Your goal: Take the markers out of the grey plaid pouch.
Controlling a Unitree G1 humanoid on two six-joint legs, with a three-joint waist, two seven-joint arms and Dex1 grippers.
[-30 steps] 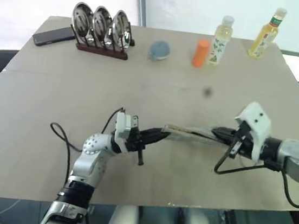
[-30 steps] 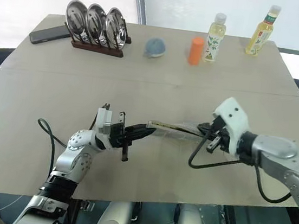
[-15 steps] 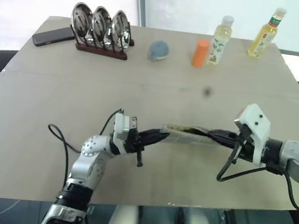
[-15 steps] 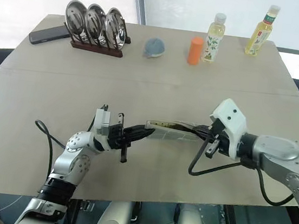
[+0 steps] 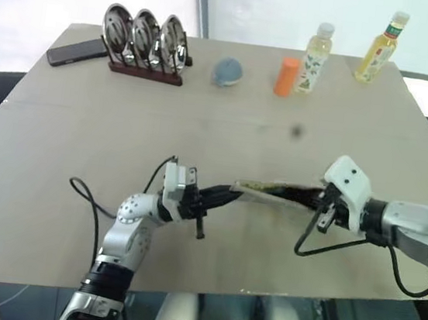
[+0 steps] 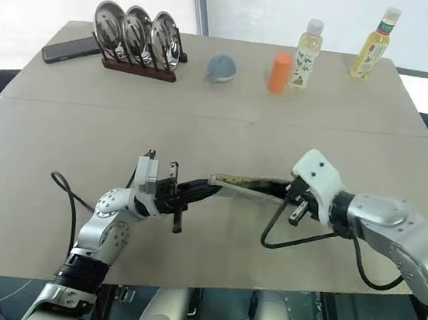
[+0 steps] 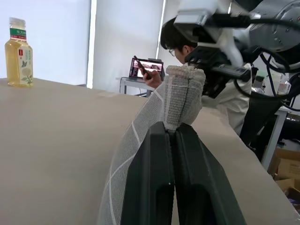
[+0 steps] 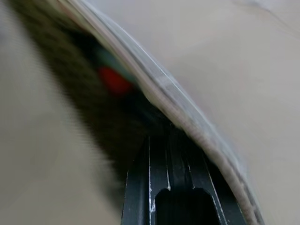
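The right pincer [image 6: 292,194] has just pushed down and in along the grey plaid pouch [image 6: 246,186]; its shut tips now sit inside the pouch's open mouth, so it is reaching for the contents, not yet drawing them out. The markers [image 8: 114,80] lie deeper inside the pouch, just beyond those tips. The left pincer [image 6: 204,190] stays level, clamped on the pouch's other end, holding it above the bench [image 6: 85,128].
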